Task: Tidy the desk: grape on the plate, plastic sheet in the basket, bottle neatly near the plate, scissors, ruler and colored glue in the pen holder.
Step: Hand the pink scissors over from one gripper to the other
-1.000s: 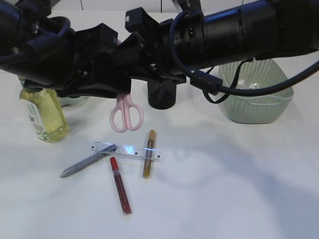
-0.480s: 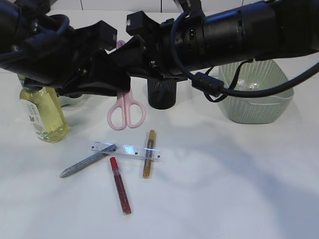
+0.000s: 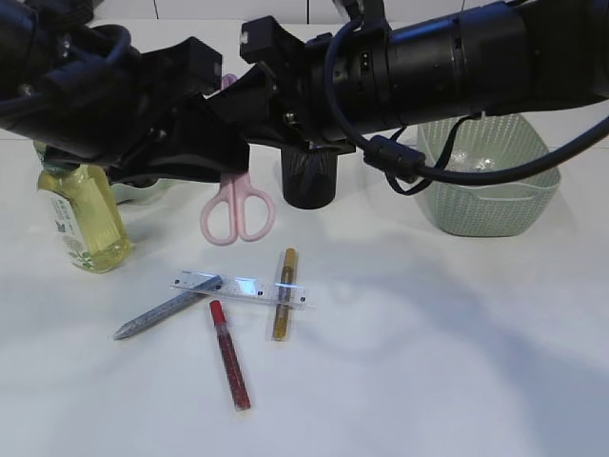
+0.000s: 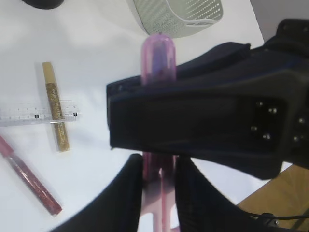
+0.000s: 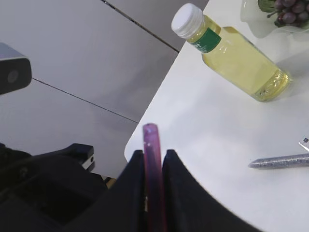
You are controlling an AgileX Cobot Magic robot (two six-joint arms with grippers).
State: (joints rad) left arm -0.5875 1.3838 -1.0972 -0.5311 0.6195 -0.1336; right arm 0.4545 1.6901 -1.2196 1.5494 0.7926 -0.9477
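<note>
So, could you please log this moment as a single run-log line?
stage: scissors handover | scissors: held mid-air, handles down | left gripper: shut on scissors | right gripper: shut on scissors | pen holder: behind | ruler, glue: on table

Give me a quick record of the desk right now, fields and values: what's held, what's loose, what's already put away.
held: pink scissors, clamped by left gripper and right gripper, handles hanging down
pen holder: black, behind the scissors; contents not visible
loose on table: clear ruler, gold glue across it, silver glue, red glue
bottle: yellow liquid, upright at left
grapes: on plate
basket: green, at right
</note>
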